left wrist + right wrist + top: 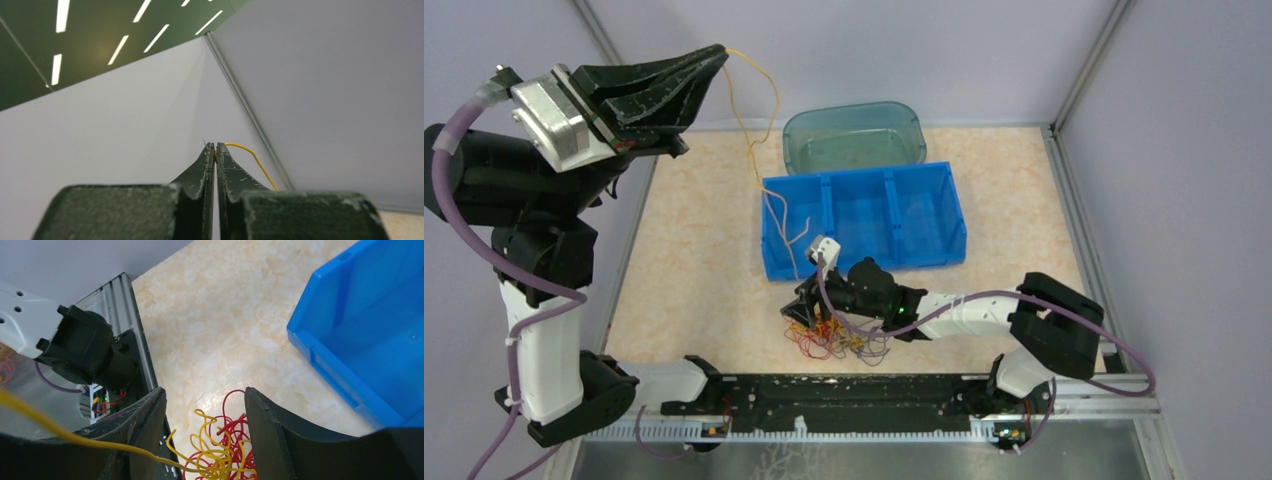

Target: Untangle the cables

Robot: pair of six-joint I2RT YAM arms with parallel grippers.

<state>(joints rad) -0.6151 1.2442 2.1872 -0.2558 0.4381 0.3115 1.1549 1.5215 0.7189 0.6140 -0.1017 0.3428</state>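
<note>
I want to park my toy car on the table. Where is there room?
Biggest bare patch: beige marble tabletop between the left wall and the blue plastic three-compartment bin. A narrow strip lies right of the bin. Crowded: front middle, where the right gripper hangs over the yellow-and-red cable tangle, with one yellow strand leading to the left gripper.

Blue bin (874, 262) hems cables (839, 342) behind — tabletop (694, 250) leftward seemingly open.

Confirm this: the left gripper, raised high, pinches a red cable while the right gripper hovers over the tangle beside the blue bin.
Not quite: the left gripper pinches a yellow cable, not a red one, as the left wrist view shows. The rest holds.
</note>
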